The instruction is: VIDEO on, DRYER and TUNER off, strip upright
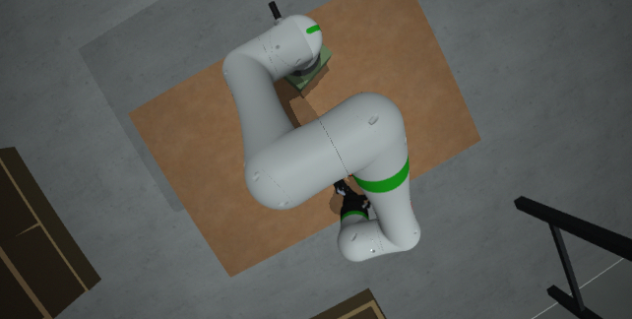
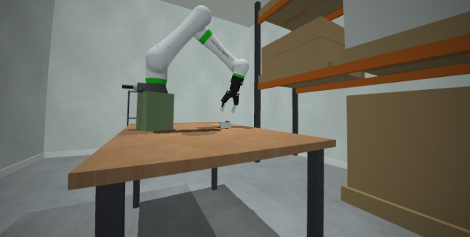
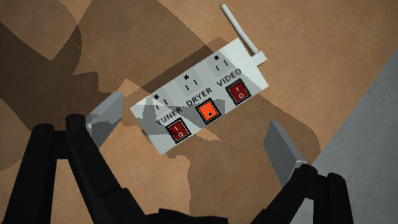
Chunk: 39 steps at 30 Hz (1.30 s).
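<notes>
Below the spread, empty black tool (image 2: 229,108), the white three-switch power strip (image 3: 199,102) lies label-up on the brown wooden desk (image 2: 176,151), its DRYER switch (image 3: 208,112) glowing brightest orange.

The power strip (image 3: 199,100) lies flat on the wooden table (image 3: 310,55), face up, its long axis running diagonally across my wrist view. Its body is light grey and rectangular, with a short white cable stub (image 3: 240,30) leaving the end nearest the VIDEO switch. Three labelled rocker switches sit in a row along one long edge, each paired with an outlet on the opposite side. The TUNER switch (image 3: 178,131) is dark red. The DRYER switch (image 3: 208,112) is bright orange-red, visibly lit. The VIDEO switch (image 3: 237,91) is dark red. In the exterior view, the strip (image 2: 225,123) rests near the table's far edge.
</notes>
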Motion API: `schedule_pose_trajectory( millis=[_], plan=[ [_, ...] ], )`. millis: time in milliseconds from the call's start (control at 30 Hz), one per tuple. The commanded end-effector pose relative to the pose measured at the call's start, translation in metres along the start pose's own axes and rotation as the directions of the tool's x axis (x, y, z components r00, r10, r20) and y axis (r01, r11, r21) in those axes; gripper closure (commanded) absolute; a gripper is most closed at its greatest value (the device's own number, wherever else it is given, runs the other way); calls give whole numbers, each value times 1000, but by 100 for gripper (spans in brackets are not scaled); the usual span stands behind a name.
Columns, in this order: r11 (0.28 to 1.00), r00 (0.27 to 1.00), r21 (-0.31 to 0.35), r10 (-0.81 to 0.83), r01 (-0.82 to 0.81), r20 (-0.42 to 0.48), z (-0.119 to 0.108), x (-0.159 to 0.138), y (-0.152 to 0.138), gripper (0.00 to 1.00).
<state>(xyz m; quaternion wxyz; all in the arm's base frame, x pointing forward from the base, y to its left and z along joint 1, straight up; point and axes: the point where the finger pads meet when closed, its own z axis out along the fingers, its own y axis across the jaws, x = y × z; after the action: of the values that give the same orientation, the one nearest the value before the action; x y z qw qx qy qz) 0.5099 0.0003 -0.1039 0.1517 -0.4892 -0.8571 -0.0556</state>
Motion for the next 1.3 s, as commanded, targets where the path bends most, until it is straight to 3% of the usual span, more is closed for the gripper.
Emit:
schedule_pose_trajectory(
  millis=[0,1000,1267],
  plan=[
    [1000,1000,0,0,0,0,0,0,0,0],
    [1000,1000,0,1,-1,1,0,0,0,0],
    [985,978,-11,170,-170,122,-11,22,-7,0]
  ],
)
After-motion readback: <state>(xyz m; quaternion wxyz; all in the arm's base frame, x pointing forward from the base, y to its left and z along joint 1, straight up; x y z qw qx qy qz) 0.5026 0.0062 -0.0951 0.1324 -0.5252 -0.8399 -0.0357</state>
